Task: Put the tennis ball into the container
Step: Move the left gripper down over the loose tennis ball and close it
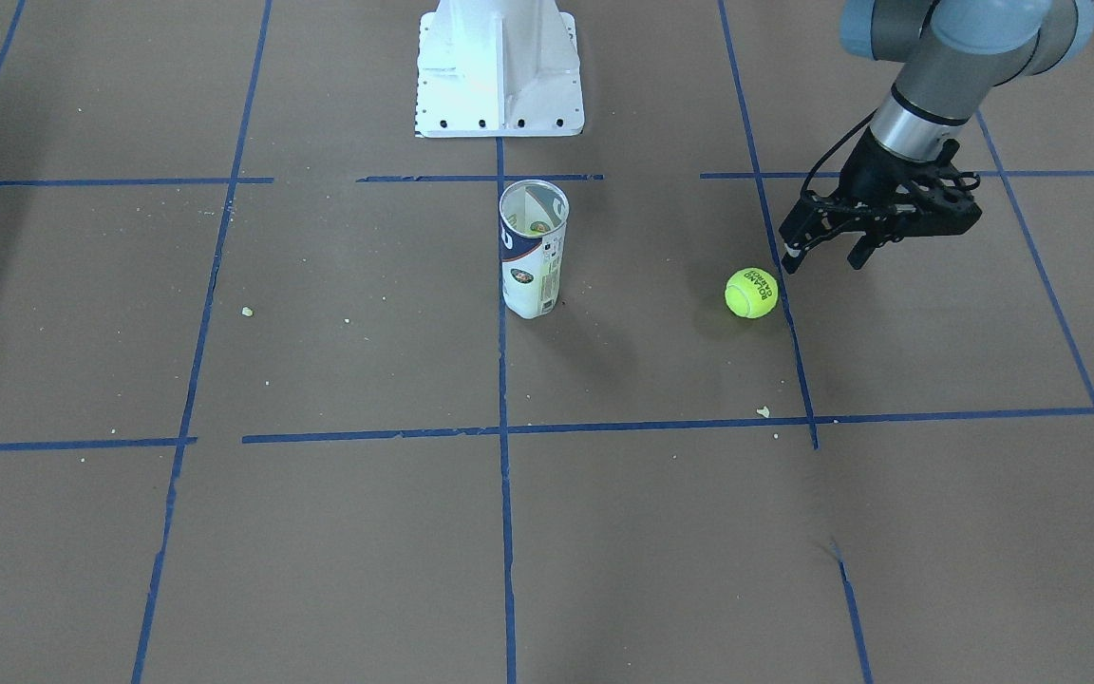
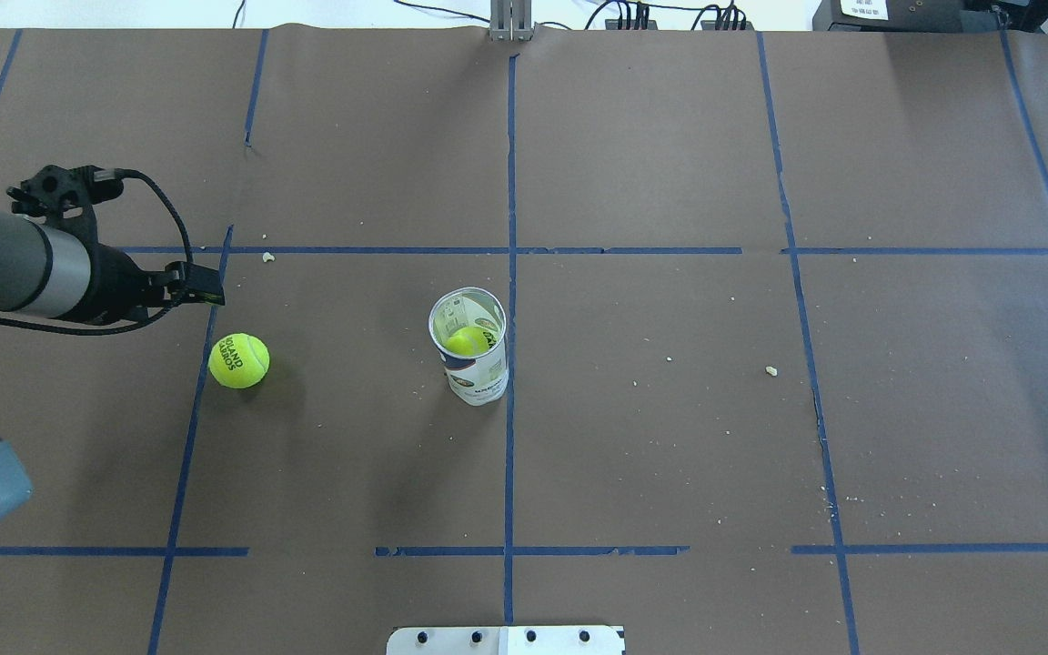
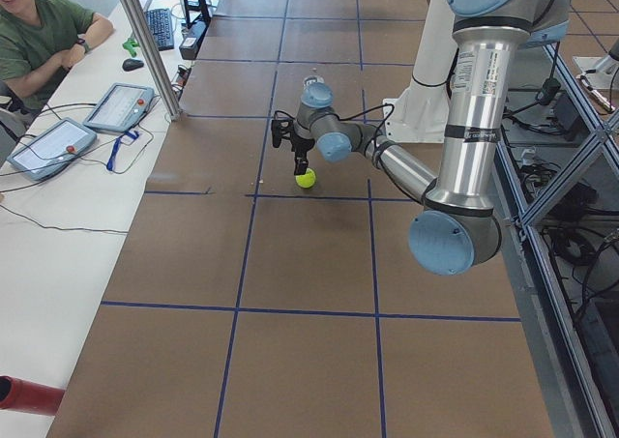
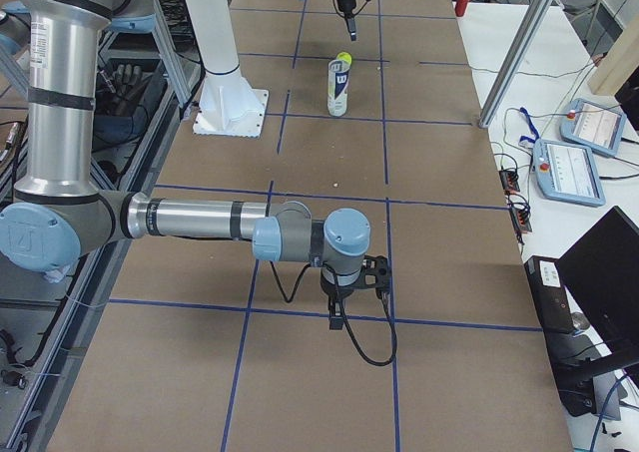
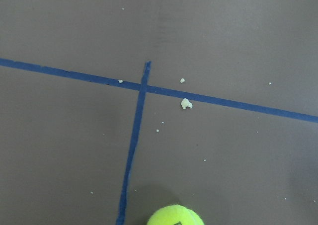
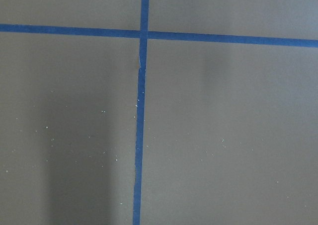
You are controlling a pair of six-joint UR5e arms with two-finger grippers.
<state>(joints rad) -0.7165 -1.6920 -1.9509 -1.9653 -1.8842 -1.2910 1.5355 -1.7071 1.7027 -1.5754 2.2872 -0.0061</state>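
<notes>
A yellow-green tennis ball [image 1: 751, 293] with black lettering lies on the brown table, also seen as the ball [image 2: 238, 360] from overhead and at the bottom edge of the left wrist view [image 5: 175, 216]. The clear container [image 1: 534, 249] stands upright mid-table, and a second ball [image 2: 468, 341] sits inside the tube [image 2: 471, 355]. My left gripper [image 1: 824, 260] hovers open just beside and above the loose ball, without touching it. My right gripper [image 4: 344, 307] shows only in the exterior right view, low over bare table far from both; it is open.
The white robot base [image 1: 499, 71] stands behind the container. Blue tape lines cross the table, with small crumbs [image 1: 763, 411] scattered about. An operator [image 3: 44, 32] sits at a side desk with tablets [image 3: 50, 146].
</notes>
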